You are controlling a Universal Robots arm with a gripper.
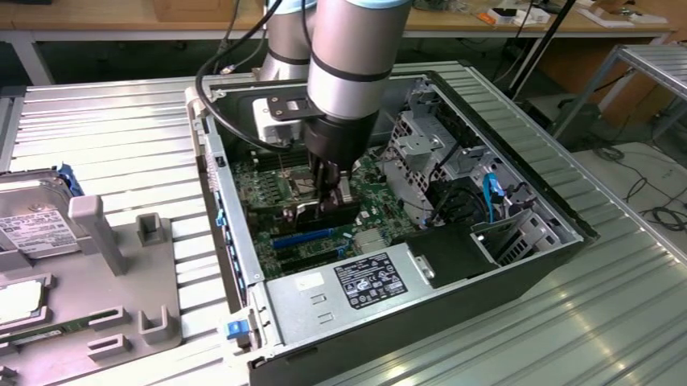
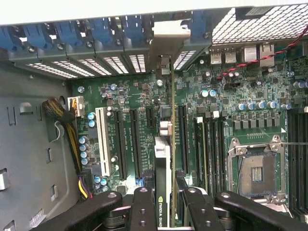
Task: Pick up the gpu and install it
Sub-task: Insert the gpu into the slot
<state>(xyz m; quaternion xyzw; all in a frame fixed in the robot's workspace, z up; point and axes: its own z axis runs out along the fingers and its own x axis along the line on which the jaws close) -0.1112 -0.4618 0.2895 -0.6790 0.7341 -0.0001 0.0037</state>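
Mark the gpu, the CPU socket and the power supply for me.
gpu [image 2: 165, 144]: wrist view, board edge.
CPU socket [image 2: 256, 173]: wrist view, socket centre.
power supply [image 1: 365, 281]: exterior view, label.

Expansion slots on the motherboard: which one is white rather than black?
The long white slot, outermost in the row on the yellow-cable side; the other slots are black except for a long blue one, and the gpu stands farther along.

My exterior view is evenly bright, with glare on the ribbed table [image 1: 601, 322] at lower right. Inside the case [image 1: 504, 277] it's shadowed. My wrist view's upper edge is washed out.
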